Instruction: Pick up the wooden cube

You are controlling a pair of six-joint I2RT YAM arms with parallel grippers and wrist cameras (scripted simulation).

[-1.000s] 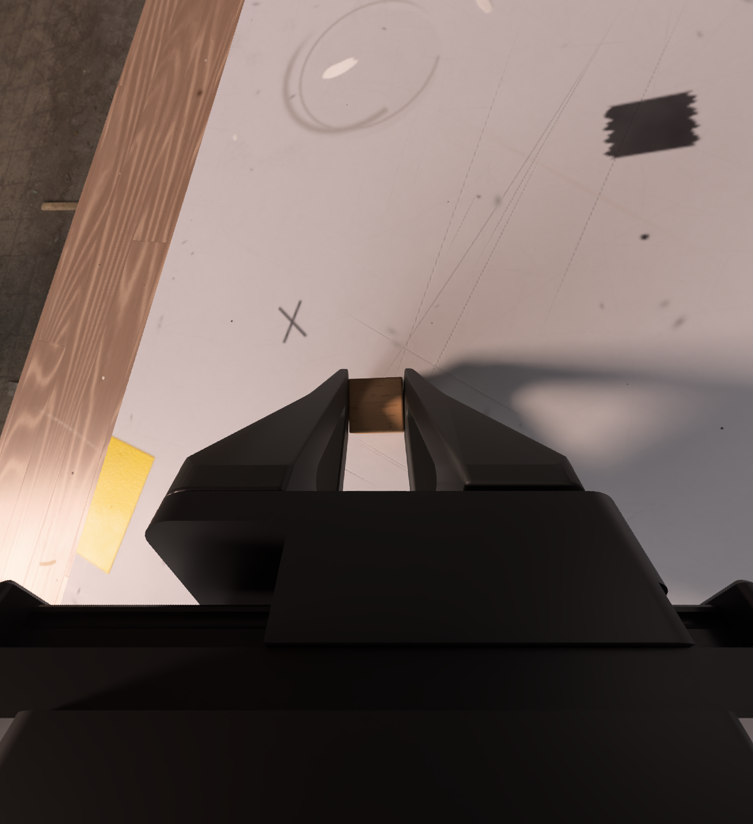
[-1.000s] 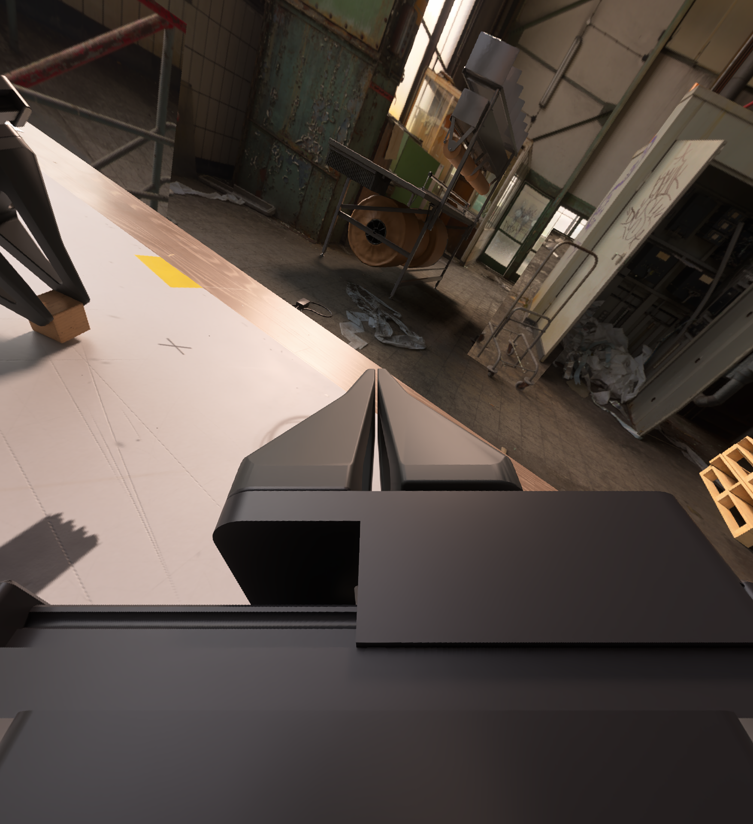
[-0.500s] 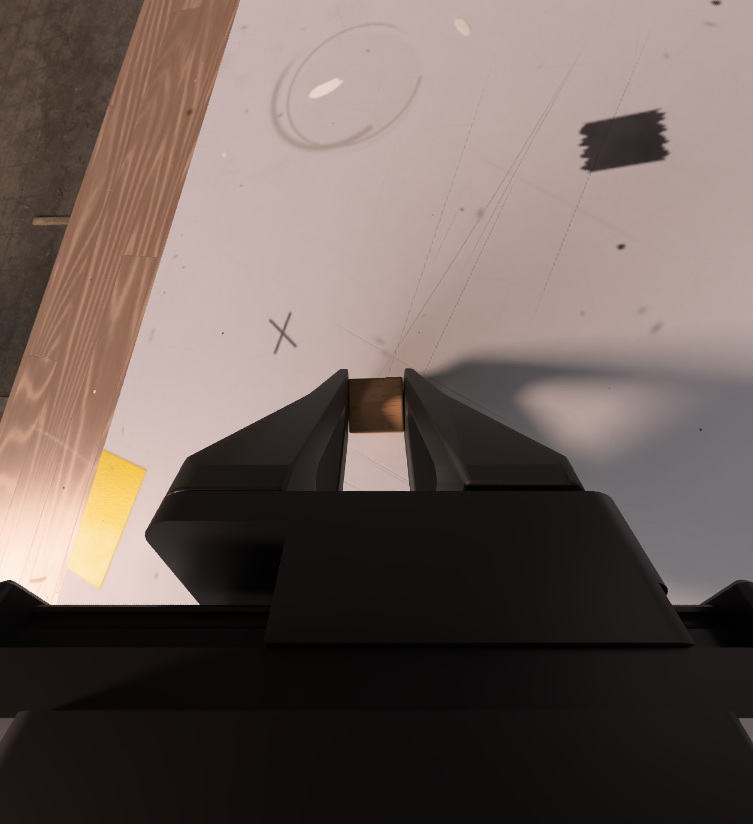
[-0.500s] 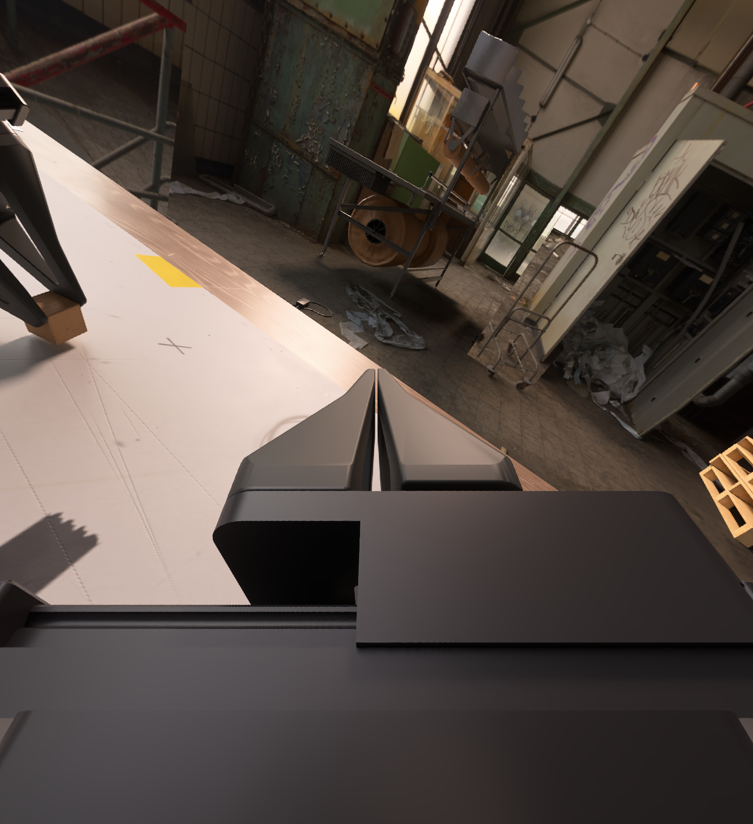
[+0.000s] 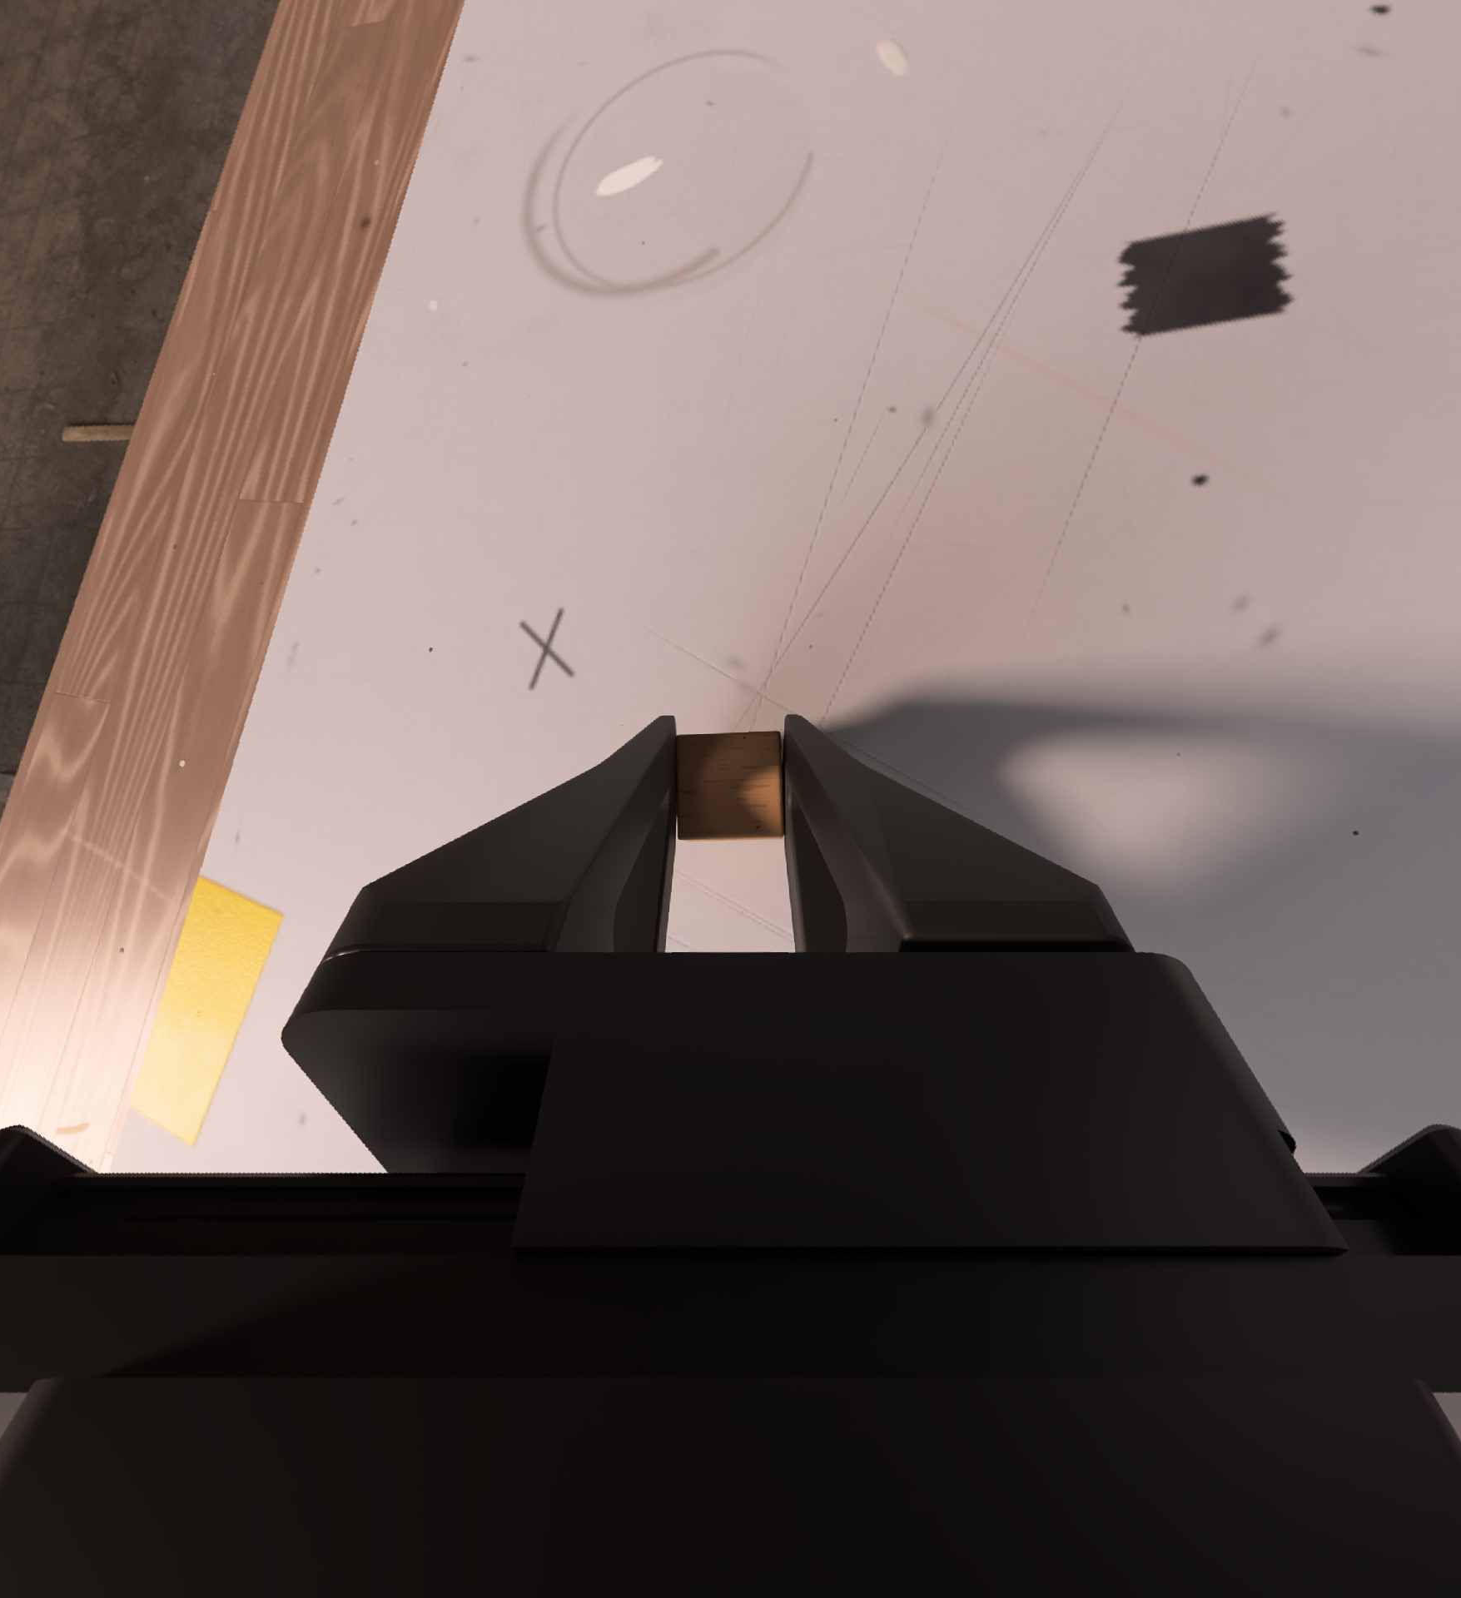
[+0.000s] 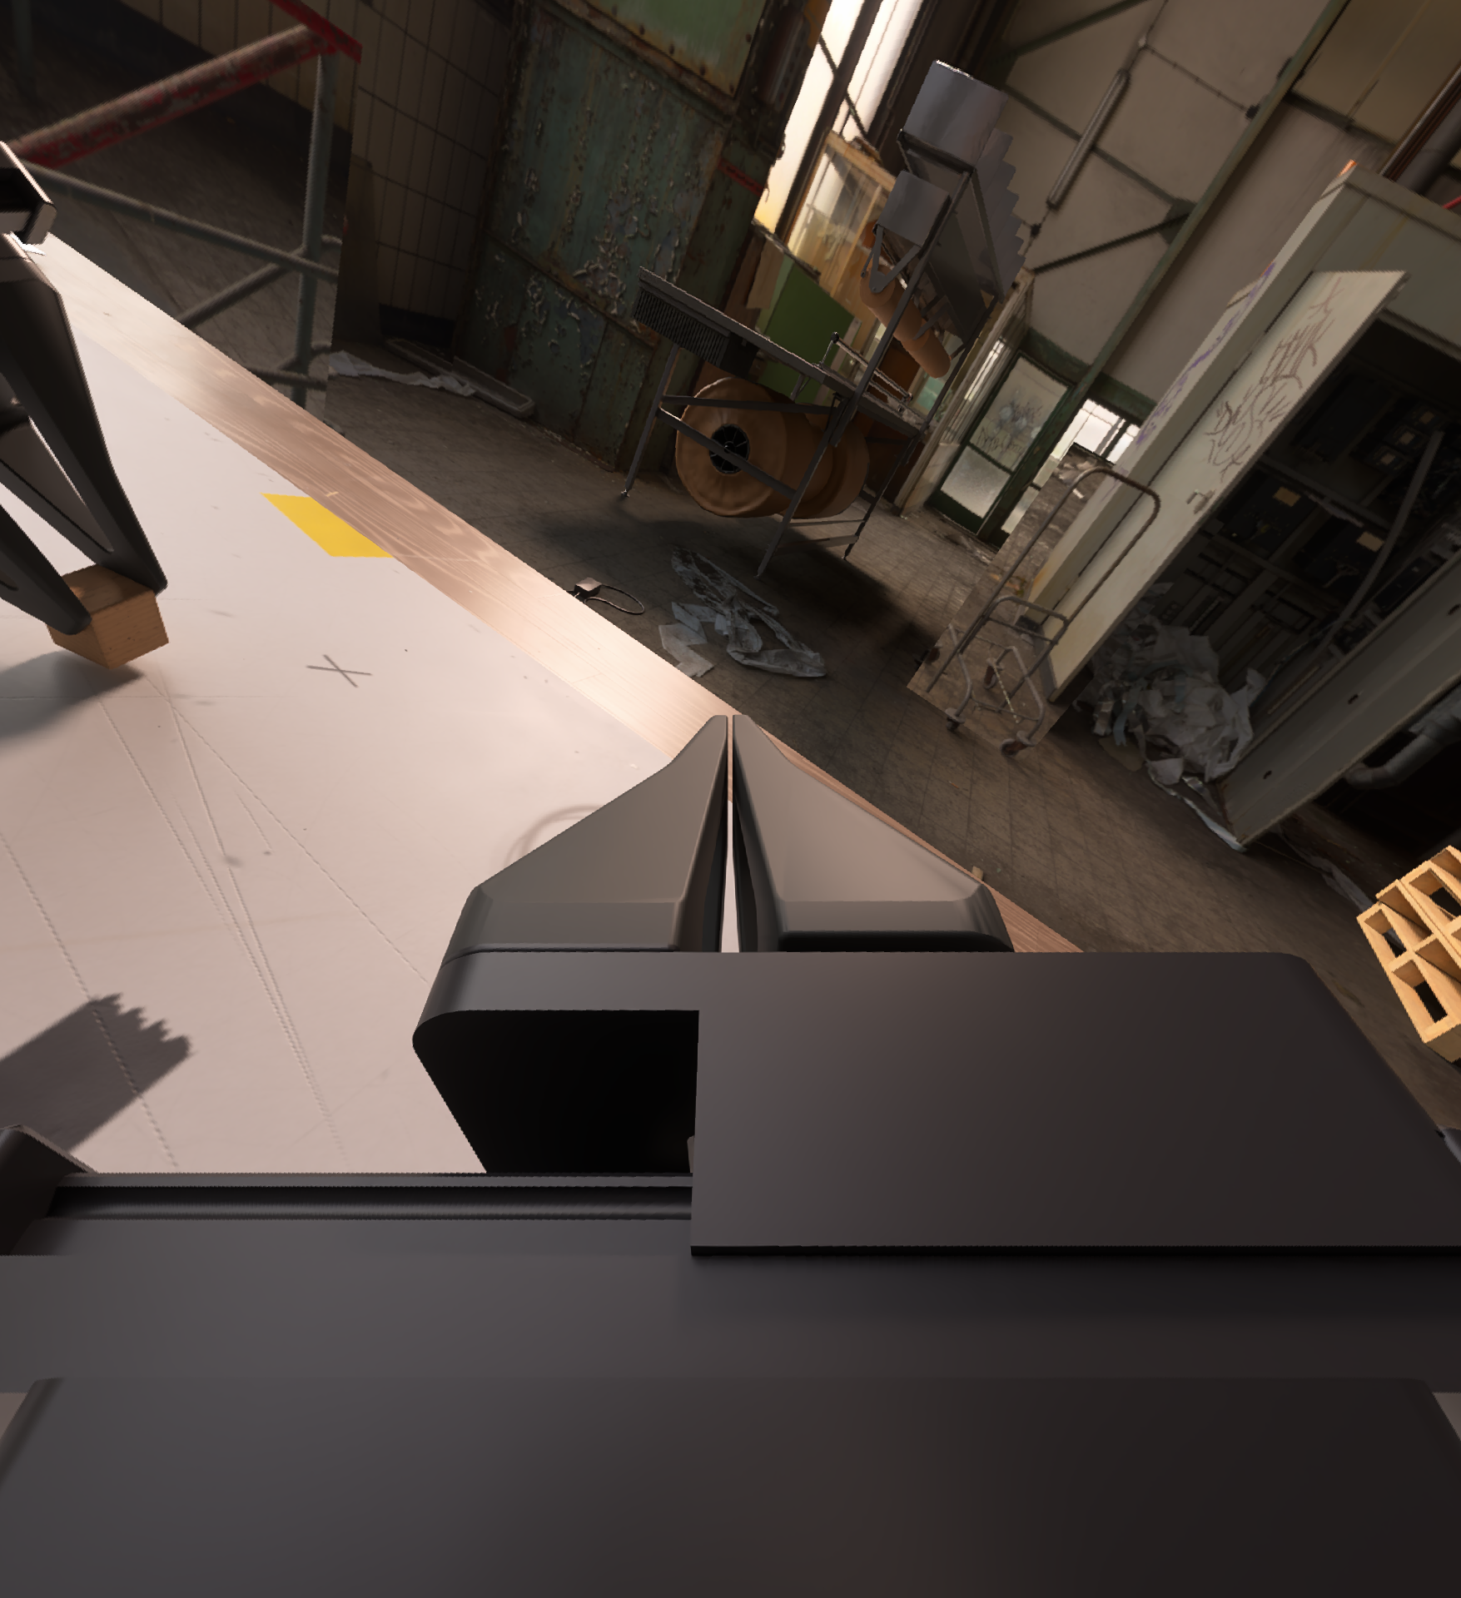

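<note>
The wooden cube (image 5: pixel 730 785) is a small light-brown block held between the two black fingers of my left gripper (image 5: pixel 730 745), which is shut on it. The right wrist view shows the cube (image 6: pixel 117 618) clamped in the left gripper (image 6: pixel 99 601) at the far left, low over the white table top (image 6: pixel 277 865). I cannot tell whether it touches the table. My right gripper (image 6: pixel 729 722) is shut and empty, near the table's wooden edge and apart from the cube.
The white table top (image 5: pixel 882 432) has a wooden border (image 5: pixel 190 519) on the left, with floor beyond it. On the table are a yellow patch (image 5: pixel 199 1003), a pencilled cross (image 5: pixel 547 648), a ring mark (image 5: pixel 666 173) and a black patch (image 5: pixel 1202 275). The workshop floor holds clutter and wooden pallets (image 6: pixel 1453 951).
In the left wrist view the table marks slid slightly down and left, so the left gripper shifted a little with the cube in it. The right gripper has not moved.
</note>
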